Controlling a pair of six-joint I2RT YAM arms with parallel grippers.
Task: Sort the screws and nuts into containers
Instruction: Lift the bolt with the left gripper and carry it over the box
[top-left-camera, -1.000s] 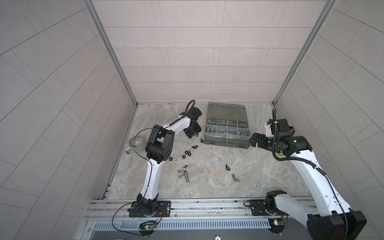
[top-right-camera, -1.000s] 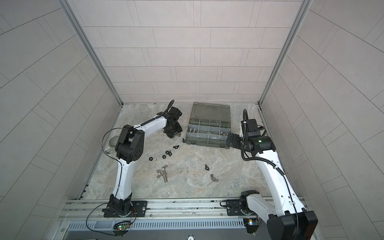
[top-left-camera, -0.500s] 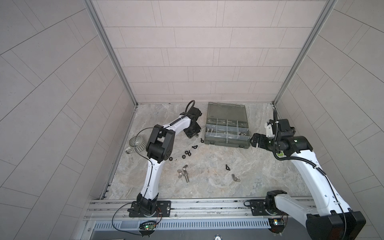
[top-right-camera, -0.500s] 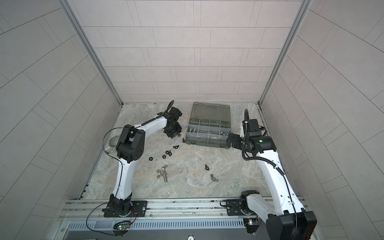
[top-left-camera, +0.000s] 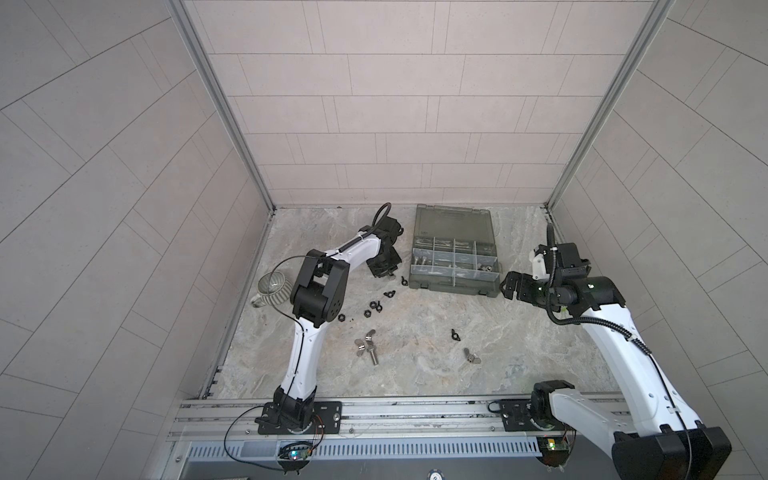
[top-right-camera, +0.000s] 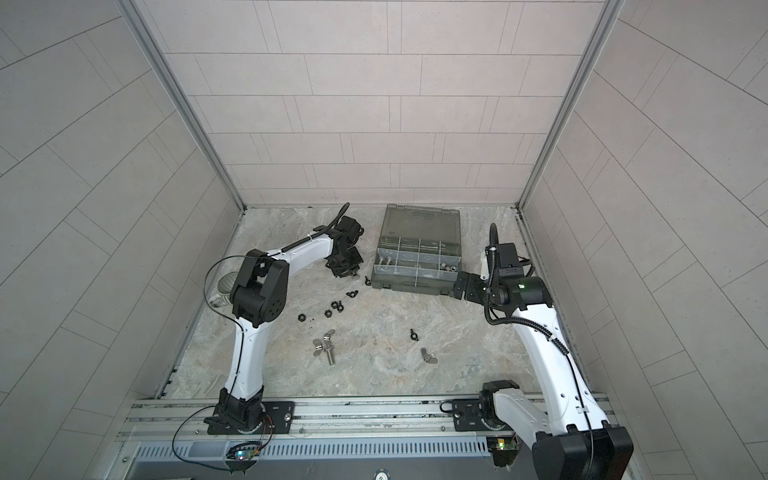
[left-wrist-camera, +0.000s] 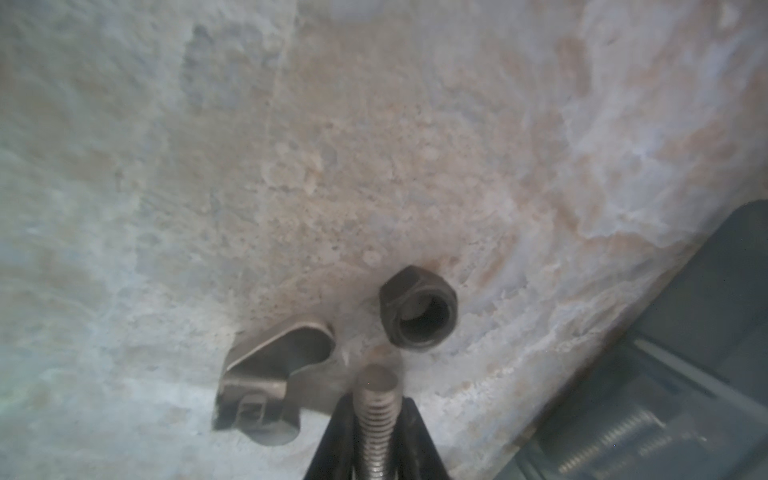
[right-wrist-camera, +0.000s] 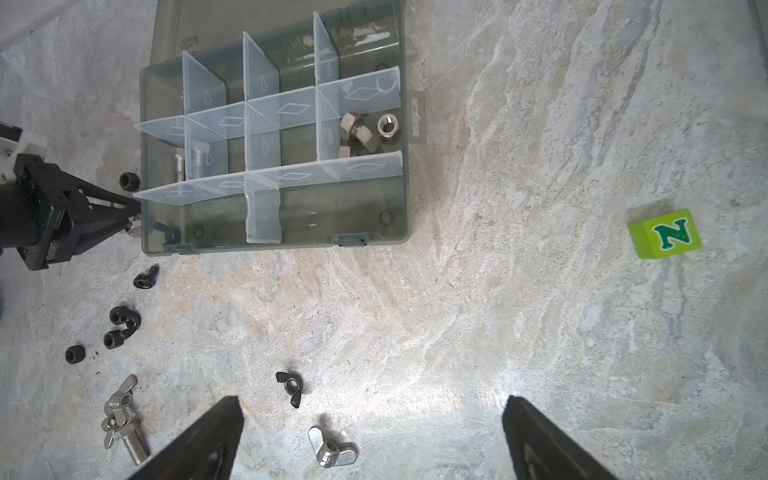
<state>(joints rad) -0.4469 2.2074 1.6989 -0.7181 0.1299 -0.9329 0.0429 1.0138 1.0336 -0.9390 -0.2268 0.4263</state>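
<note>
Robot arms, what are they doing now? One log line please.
left jaws: shut on screw | right jaws: open, empty, near organizer box

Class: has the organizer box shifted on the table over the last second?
No. The box lies as before, just below the back wall, in both top views.

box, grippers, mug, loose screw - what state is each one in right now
box: lid open, folded back flat behind it
left gripper: shut on a screw
right gripper: open, empty
loose screw: lying on its side, not picked up yet
mug: looks upright, partly behind the left arm
</note>
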